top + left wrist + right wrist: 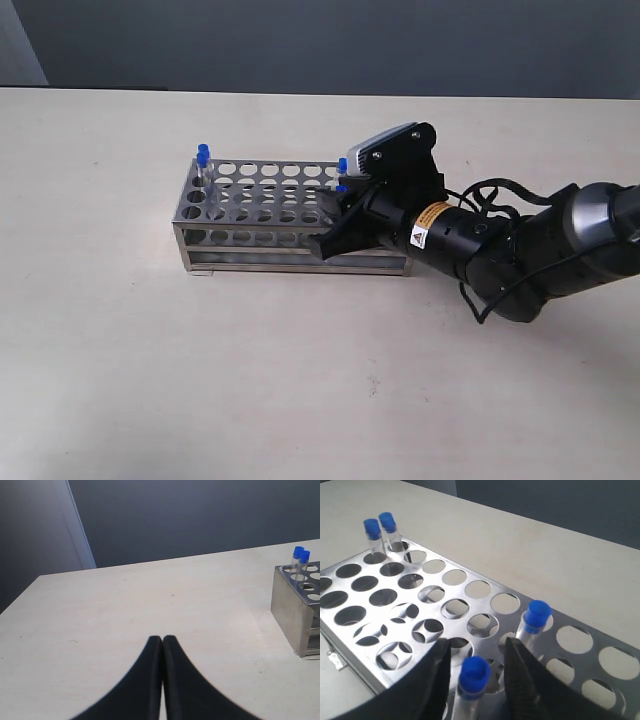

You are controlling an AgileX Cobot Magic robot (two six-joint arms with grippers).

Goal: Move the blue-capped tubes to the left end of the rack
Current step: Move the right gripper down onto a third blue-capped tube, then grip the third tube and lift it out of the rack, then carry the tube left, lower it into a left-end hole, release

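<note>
Blue-capped tubes (474, 677) in rack (286, 605), R claw (476, 647) apart round one, L claw (162, 639) together, arm label (433, 213) illegible

In the rack (255, 238), two blue-capped tubes (203, 158) stand far left, two right.

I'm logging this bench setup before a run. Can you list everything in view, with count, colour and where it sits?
table: one, beige, under everything.
wall: one, dark grey, behind the table.
rack: one, shiny steel, mid-table.
blue-capped tubes: four, clear with blue caps, all standing in the rack; two side by side at its left end's far corner, two toward its right end.
left gripper: one, black, shut, over bare table away from the rack.
right gripper: one, black, open, straddling one tube near the rack's right end.
</note>
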